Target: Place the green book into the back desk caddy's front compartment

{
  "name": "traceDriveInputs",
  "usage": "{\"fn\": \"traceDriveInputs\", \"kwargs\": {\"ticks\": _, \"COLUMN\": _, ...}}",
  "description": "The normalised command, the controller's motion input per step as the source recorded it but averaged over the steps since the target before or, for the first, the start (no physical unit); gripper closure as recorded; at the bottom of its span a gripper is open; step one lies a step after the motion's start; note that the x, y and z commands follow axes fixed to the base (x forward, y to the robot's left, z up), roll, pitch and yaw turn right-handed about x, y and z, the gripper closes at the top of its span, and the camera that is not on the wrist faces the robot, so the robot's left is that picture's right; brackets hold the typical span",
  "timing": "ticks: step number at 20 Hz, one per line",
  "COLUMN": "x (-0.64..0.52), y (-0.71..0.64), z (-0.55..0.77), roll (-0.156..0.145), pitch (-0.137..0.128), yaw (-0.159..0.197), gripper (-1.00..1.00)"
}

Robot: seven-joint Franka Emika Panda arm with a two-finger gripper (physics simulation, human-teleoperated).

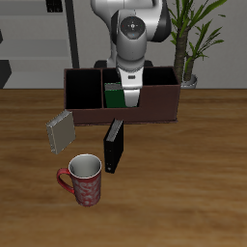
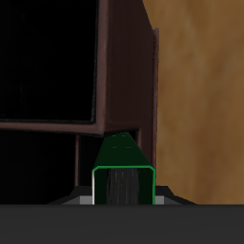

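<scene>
- Wooden tabletop [image 1: 193, 183] fills the scene, with shelving and a potted plant [image 1: 193, 39] behind it.
- Above the back desk caddy [image 1: 123, 96] hangs the gripper [image 1: 127, 82], pointing straight down from the white arm [image 1: 130, 34].
- Its fingers are clenched on the green book [image 1: 117, 95], which stands upright, its lower part already down inside the caddy, in a cell about midway along the box.
- From the wrist view, the green book [image 2: 124, 167] shows its green cover framing dark page edges, gripped close under the camera, with the caddy's black cells [image 2: 48, 67] and a reddish-brown partition [image 2: 129, 67] beyond it.
- I cannot tell from either view whether the book's bottom edge touches the caddy floor.
- Just in front of the caddy, on the table, a black book [image 1: 114, 145] stands on edge, near the caddy's front wall but apart from it.
- Beside that, toward one end of the caddy, a grey book [image 1: 60, 131] is tilted on the tabletop.
- Nearer the table's front edge sits a red patterned mug [image 1: 83, 180], upright, handle turned outward, well apart from the caddy.
</scene>
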Motion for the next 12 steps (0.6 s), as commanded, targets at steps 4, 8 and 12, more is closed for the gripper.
{"fn": "traceDriveInputs", "kwargs": {"ticks": 4, "x": 0.0, "y": 0.02, "z": 0.05, "roll": 0.001, "pitch": 0.029, "yaw": -0.071, "gripper": -1.0}}
{"fn": "traceDriveInputs", "kwargs": {"ticks": 8, "x": 0.0, "y": 0.01, "z": 0.14, "roll": 0.0, "pitch": -0.026, "yaw": -0.065, "gripper": -1.0}}
{"fn": "traceDriveInputs", "kwargs": {"ticks": 12, "x": 0.01, "y": 0.05, "z": 0.15, "roll": 0.004, "pitch": -0.022, "yaw": -0.084, "gripper": -1.0}}
